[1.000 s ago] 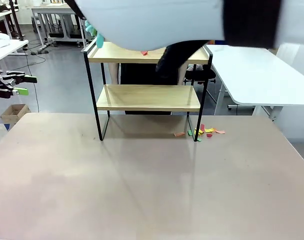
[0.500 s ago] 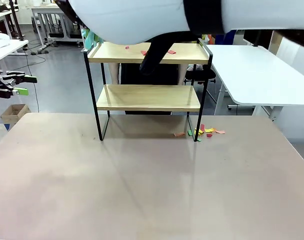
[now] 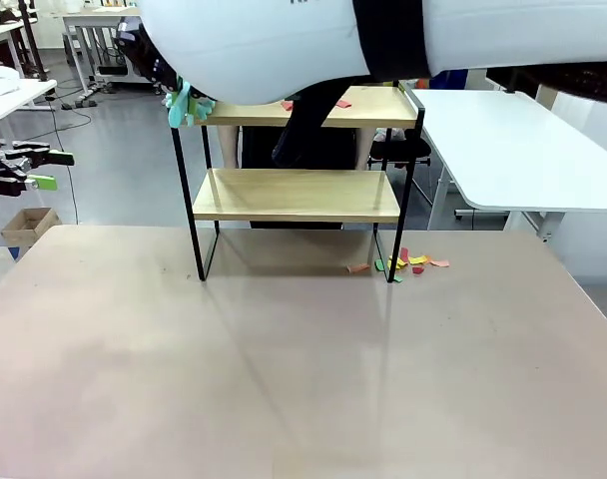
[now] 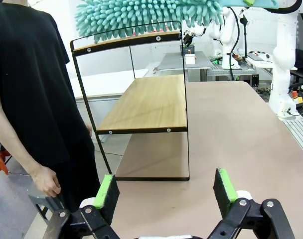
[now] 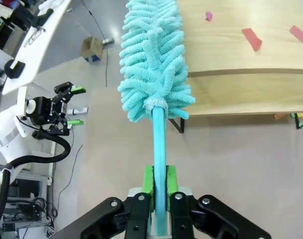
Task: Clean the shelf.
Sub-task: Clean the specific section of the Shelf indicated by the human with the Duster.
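Noted small two-tier shelf (image 3: 294, 195) of light wooden boards in a thin black metal frame, upright on its legs at far edge of matte beige surface (image 3: 284, 379). Long axis running left to right across the front view, open side toward the robot; seen end-on from the left wrist, boards running away from the camera.

Found right pincer (image 5: 160, 175) pinching the smooth teal handle of a shaggy teal chenille duster (image 5: 154, 59), green pads flat against both sides of the handle. Duster's long axis straight out along the fingers, crosswise to the shelf's length, fluffy head over the left end of the top board. Cannot tell whether touching the wood or just above it.

Found left pincer (image 4: 165, 188) spread wide, nothing between its green pads, out beyond the surface's left side and pointed at the shelf's end.

Logged red paper scraps (image 5: 251, 39) lying flat on the top board, right of the duster head. More scraps, red, yellow, green and orange, on the surface around the shelf's right front leg.

Noted person (image 4: 32, 84) in black T-shirt standing just behind the shelf, hand (image 4: 46, 180) hanging low
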Available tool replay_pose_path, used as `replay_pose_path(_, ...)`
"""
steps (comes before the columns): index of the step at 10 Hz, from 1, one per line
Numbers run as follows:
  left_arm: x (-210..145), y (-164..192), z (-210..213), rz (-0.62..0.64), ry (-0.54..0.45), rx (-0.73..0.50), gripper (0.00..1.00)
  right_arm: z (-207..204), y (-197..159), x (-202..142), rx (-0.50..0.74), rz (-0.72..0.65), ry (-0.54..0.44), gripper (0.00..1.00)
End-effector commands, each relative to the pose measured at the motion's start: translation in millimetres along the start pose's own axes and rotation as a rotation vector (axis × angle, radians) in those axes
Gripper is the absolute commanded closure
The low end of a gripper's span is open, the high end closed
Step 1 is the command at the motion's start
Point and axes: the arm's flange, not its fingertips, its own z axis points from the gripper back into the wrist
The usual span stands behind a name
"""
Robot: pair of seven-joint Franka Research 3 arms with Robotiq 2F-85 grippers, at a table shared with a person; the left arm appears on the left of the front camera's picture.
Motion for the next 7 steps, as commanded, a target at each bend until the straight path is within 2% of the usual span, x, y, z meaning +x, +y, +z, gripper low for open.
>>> replay_pose_path(1,2.2,-2.4,0.3,-0.001,0.001,0.001,0.0,-11.3,31.3,17.4,-0.021,-0.037,-0.003,0.87)
replay_pose_path(7,2.2,-2.4,0.3,-0.001,0.001,0.001,0.0,-1.9,-11.6,20.5,-0.09,-0.106,0.041,0.87)
